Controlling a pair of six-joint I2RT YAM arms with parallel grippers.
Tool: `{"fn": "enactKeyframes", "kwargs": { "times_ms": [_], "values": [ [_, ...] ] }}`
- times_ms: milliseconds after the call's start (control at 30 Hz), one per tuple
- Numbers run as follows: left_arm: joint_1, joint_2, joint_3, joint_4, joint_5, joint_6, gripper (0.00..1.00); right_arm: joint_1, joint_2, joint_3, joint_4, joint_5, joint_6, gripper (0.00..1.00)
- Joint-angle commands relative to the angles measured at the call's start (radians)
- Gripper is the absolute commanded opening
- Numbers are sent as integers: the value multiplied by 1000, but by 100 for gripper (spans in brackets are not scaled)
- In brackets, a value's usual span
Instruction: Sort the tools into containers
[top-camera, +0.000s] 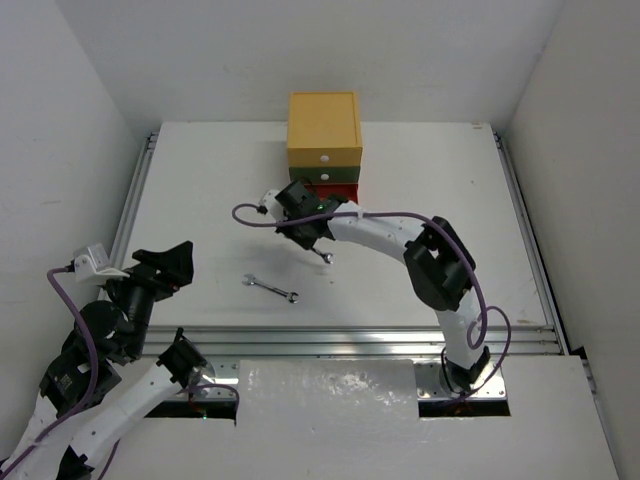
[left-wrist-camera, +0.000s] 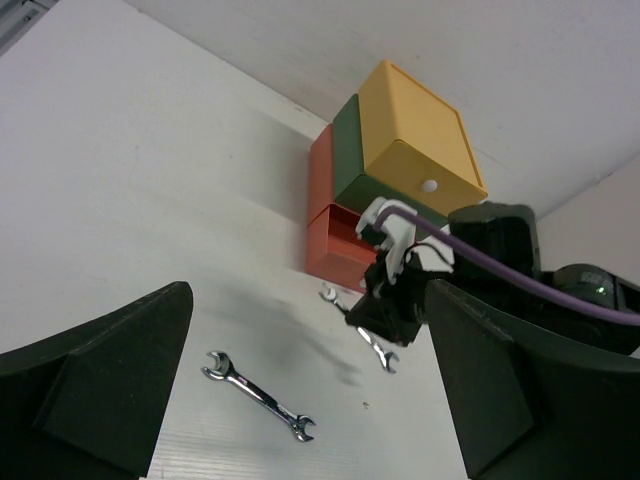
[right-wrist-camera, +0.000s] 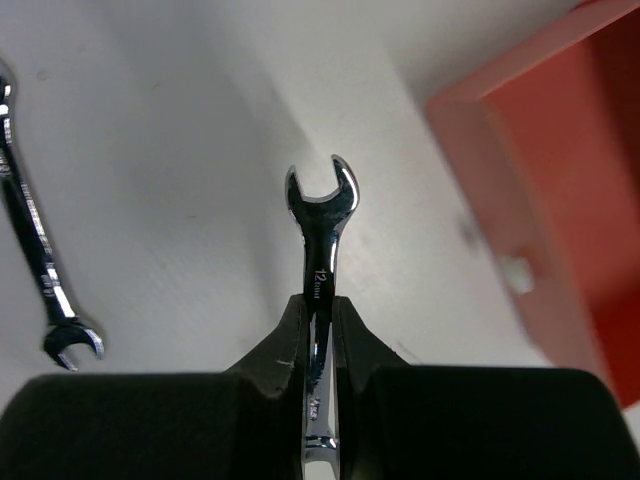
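The right gripper (right-wrist-camera: 320, 312) pinches one wrench (right-wrist-camera: 320, 210) mid-shank, off the table (top-camera: 450, 200) beside the pulled-out red drawer (right-wrist-camera: 560, 190); thin steel, stiff and probably slick, best clamped across its flats; left gripper (top-camera: 168, 262) gapes empty, second wrench (top-camera: 271, 288) lies on the table.

Right arm (top-camera: 385, 232) stretched far forward, elbow bent, wrist tipped down. Right gripper (right-wrist-camera: 318, 312) pinched tight on a wrench (right-wrist-camera: 320, 215), jaws nearly together. Left arm (top-camera: 110, 330) folded back near its base, with the left gripper (top-camera: 168, 262) spread wide, holding nothing
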Motion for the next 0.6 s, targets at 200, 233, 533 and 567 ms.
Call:
{"fn": "enactKeyframes", "kwargs": {
  "times_ms": [200,233,533,567],
  "values": [
    [8,5,13,29,10,12,100,-143,-9,242,10,-91,-385,0],
    [8,8,11,29,11,13,100,-156,-8,240,31,-92,-447,0],
    [8,14,11,31,14,15,100,-212,87,290,50,-132,-560,30],
    [8,12,10,31,13,13,100,-212,86,289,47,-137,-552,34]
  ]
}}
